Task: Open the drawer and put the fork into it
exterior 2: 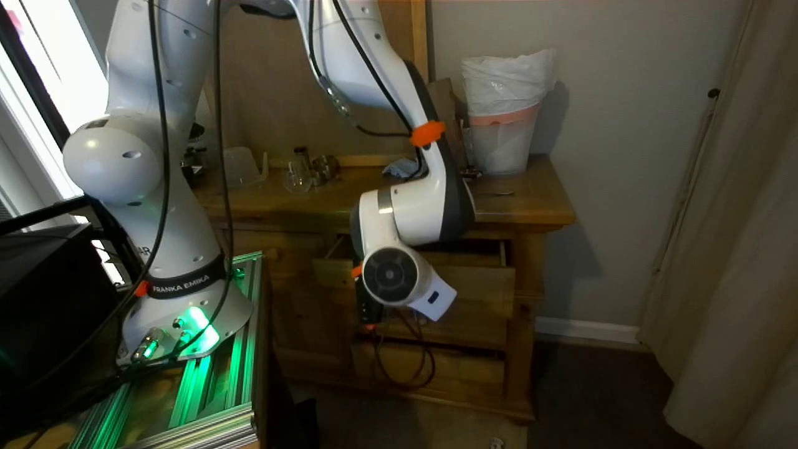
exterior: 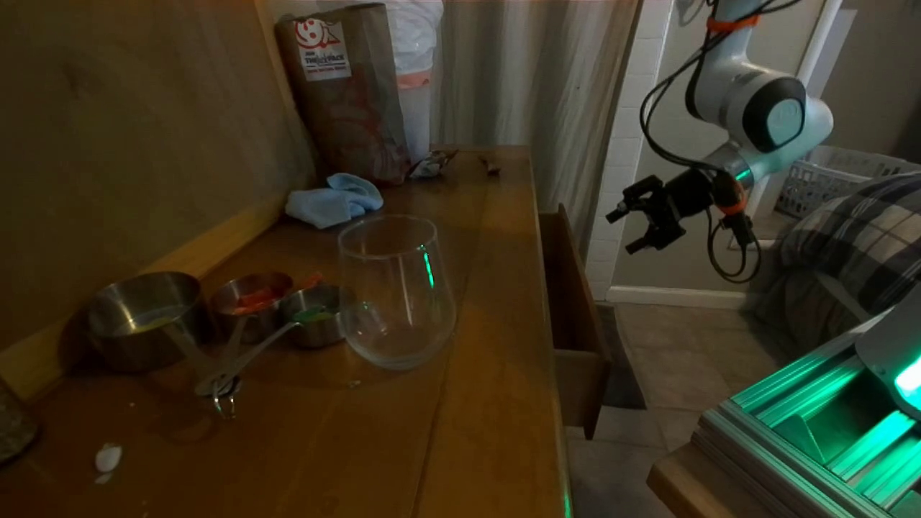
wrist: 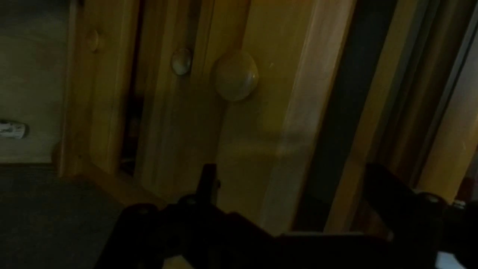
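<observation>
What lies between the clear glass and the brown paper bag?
In an exterior view, a blue cloth lies on the wooden cabinet top between the clear glass and the brown paper bag.

Glare is thrown by the window (exterior 2: 68, 68) at left; the base (exterior 2: 202, 324) is lit green; the wrist view is dimly lit and blurred.

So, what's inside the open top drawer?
In an exterior view, the top drawer shows only brown inner wood; the cabinet top hides the rest. In the wrist view it's too dark to tell what's inside.
</observation>
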Tool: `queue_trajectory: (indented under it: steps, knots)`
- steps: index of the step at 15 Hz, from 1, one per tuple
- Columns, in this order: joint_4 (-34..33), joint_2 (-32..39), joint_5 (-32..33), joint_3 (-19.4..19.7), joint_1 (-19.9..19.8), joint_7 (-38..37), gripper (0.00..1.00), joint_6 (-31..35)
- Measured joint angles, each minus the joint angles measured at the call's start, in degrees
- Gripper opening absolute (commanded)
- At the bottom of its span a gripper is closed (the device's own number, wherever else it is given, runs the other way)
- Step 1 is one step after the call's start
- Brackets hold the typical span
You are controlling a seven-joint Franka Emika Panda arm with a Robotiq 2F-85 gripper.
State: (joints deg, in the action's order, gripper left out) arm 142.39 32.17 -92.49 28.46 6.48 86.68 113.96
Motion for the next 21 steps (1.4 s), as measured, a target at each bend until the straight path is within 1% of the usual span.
queue_trajectory:
  steps: [3, 5, 7, 8, 9, 10, 11, 12, 16, 19, 21]
  knots:
    - [3.8, -9.5, -0.11, 2.79, 9.75, -1.99, 1.0, 12.72]
    - [4.43, -14.95, -0.25, 4.19, 17.16, -5.35, 1.0, 21.9]
    - [3.93, -19.43, -0.21, 4.18, 24.03, -10.2, 1.0, 31.48]
    - [3.43, -21.41, 0.03, 3.31, 26.82, -13.09, 1.0, 36.23]
    - [2.84, -23.01, 0.78, 0.22, 27.14, -15.94, 1.0, 40.67]
    - [2.31, -24.3, 1.53, -4.17, 25.84, -18.58, 1.0, 44.35]
    - [2.02, -24.9, 1.71, -6.47, 25.06, -19.75, 1.0, 45.94]
    - [1.97, -25.14, 1.74, -7.45, 24.48, -19.96, 1.0, 46.42]
    - [1.98, -25.12, 1.87, -7.55, 22.73, -19.87, 1.0, 46.42]
    - [1.85, -25.0, 1.89, -7.73, 23.23, -19.95, 1.0, 47.11]
    - [1.19, -25.22, 4.17, -8.52, 24.39, -21.47, 1.0, 50.54]
